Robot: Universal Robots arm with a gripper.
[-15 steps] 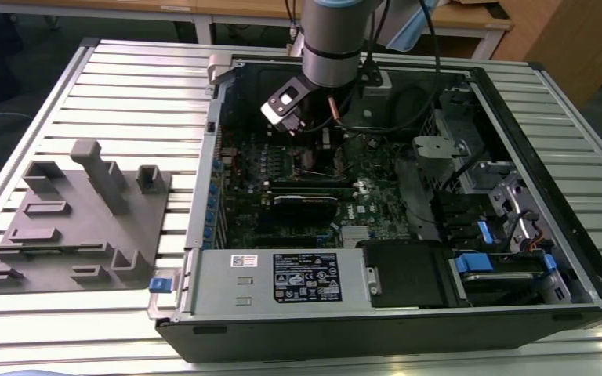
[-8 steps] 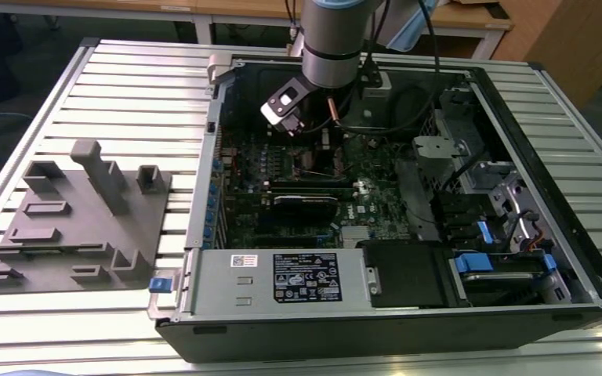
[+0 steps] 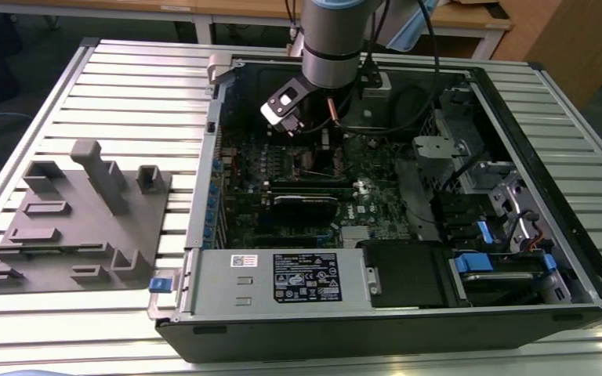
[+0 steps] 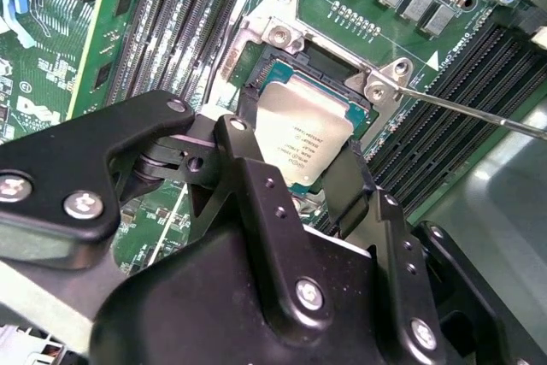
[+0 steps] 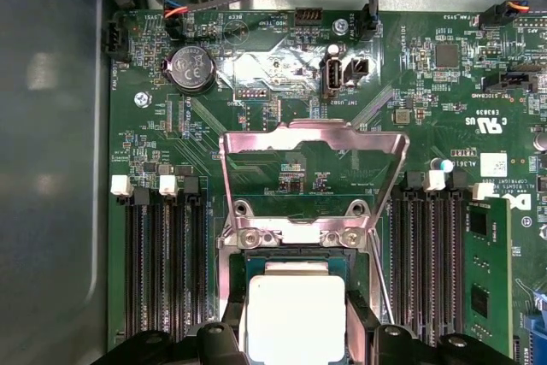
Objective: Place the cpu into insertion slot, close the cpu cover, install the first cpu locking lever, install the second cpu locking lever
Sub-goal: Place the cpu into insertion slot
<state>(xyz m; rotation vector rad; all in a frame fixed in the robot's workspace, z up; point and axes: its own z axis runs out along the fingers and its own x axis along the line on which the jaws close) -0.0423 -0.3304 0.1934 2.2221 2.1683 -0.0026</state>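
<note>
Pinching the cpu [image 4: 299, 136] by two opposite edges, the end effector [image 4: 301, 153] holds it right at the insertion slot [image 4: 295, 64]; seated or just above, I can't tell. It looks light, stiff, slick and likely fragile underneath, so edges only. The cpu cover [image 5: 312, 129] stands open, clear. Room is tight: socket rim all round, memory slots [image 5: 162, 271] flanking, thin lever [image 4: 461, 108] just beside.

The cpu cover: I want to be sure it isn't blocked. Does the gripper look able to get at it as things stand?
Probably yes. The cpu cover stands tilted open just beyond the cpu, where the gripper is, and nothing lies between them.
</note>
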